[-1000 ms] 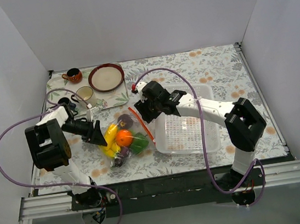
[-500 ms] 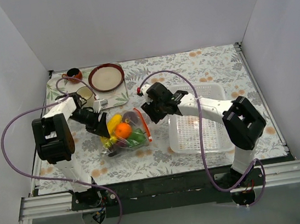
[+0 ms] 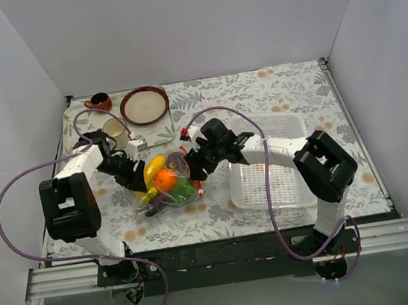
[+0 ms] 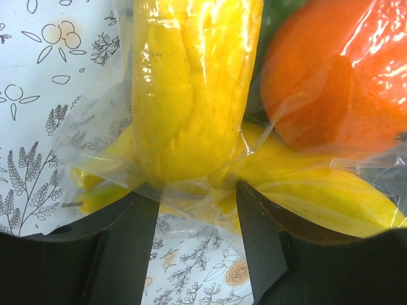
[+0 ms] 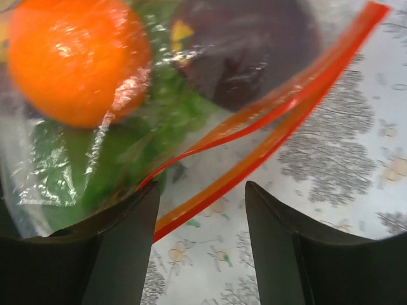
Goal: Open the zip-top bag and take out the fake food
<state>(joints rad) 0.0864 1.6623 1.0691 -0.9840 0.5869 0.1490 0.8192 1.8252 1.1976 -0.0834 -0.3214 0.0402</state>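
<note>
The clear zip-top bag (image 3: 169, 181) lies on the floral cloth between both grippers, holding yellow bananas (image 3: 153, 168), an orange (image 3: 167, 178) and green pieces (image 3: 185, 190). My left gripper (image 3: 137, 178) is open at the bag's left end. In the left wrist view (image 4: 197, 197) crinkled plastic and the bananas (image 4: 184, 82) lie at its tips, with the orange (image 4: 331, 70) beyond. My right gripper (image 3: 195, 170) is open at the bag's right edge. In the right wrist view (image 5: 200, 197) the orange-red zip strip (image 5: 273, 121), its two sides parted, runs between the fingers. A dark purple piece (image 5: 248, 51) sits behind it.
A white perforated basket (image 3: 272, 181) stands right of the bag under my right arm. A tray (image 3: 158, 134) at the back left carries a bowl (image 3: 144, 105), a pale cup (image 3: 116, 128) and a brown cup (image 3: 98, 102). White walls enclose the table.
Both grippers have closed in on the bag from either side, and the bag has bunched up into a rounder heap. The basket has shifted to the right.
</note>
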